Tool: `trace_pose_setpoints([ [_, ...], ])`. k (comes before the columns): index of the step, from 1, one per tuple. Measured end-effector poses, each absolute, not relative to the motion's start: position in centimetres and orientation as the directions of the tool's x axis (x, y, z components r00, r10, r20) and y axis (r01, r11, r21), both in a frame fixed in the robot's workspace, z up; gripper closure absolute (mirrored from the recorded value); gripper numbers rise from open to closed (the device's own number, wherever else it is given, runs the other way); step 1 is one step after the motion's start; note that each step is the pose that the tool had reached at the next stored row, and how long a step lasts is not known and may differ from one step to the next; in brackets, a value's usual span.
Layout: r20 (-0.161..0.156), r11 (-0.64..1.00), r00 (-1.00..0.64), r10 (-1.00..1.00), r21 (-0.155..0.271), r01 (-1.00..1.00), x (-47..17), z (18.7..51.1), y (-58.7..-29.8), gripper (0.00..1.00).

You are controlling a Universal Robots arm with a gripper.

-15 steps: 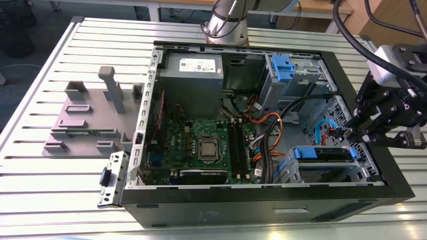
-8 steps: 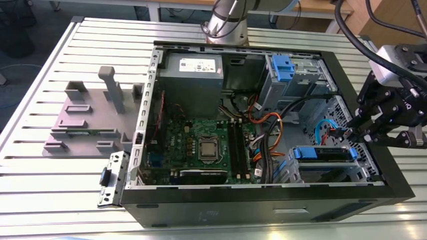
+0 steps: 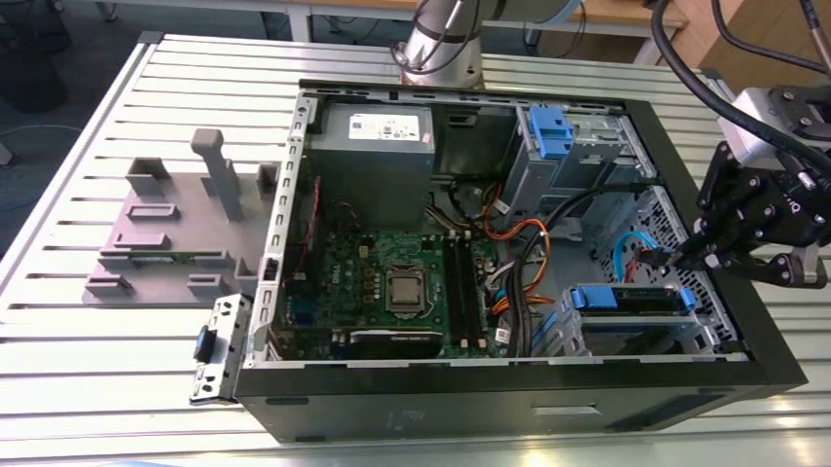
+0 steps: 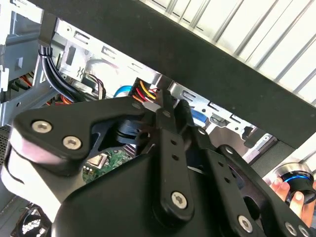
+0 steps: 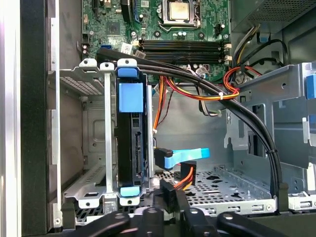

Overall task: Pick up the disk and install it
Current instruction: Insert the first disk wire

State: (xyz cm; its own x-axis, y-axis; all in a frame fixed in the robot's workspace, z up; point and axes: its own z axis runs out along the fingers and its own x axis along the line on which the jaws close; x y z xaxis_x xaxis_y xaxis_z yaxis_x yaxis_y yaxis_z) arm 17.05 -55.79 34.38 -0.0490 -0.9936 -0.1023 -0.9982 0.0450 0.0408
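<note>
The disk [image 3: 632,299] sits in the lower drive cage at the case's front corner, at the exterior view's right, with its blue carrier bracket showing. In the first wrist view the disk [image 5: 129,148] stands edge-on between the cage rails, blue tabs at both ends. My gripper [image 3: 675,258] hangs just beside that cage, over the case's right wall. Its fingers are closing on a black power connector [image 5: 168,190] with red, yellow and orange wires. A blue flat data cable [image 5: 183,156] lies beside the connector, close to the disk's end. In the second wrist view the gripper [image 4: 159,106] is beside the same wires.
The open case [image 3: 520,389] lies on a slatted table. A grey power supply [image 3: 374,146] and blue-tabbed drive cage [image 3: 552,131] sit at the back. A black cable bundle [image 5: 247,118] crosses the bay. A grey stand [image 3: 182,224] is left. A hand [image 4: 291,195] shows.
</note>
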Motion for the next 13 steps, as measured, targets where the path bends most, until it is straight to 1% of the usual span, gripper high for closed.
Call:
trace_pose_setpoints([
  [1,-0.102,0.045,-0.049,-0.994,0.041,-0.998,17.05,34.38,-55.79,0.82],
  [3,-0.102,0.045,-0.049,-0.994,0.041,-0.998,17.05,34.38,-55.79,0.83],
  [13,-0.1,0.045,-0.049,-0.994,0.041,-0.998,16.9,34.39,-55.78,0.83],
])
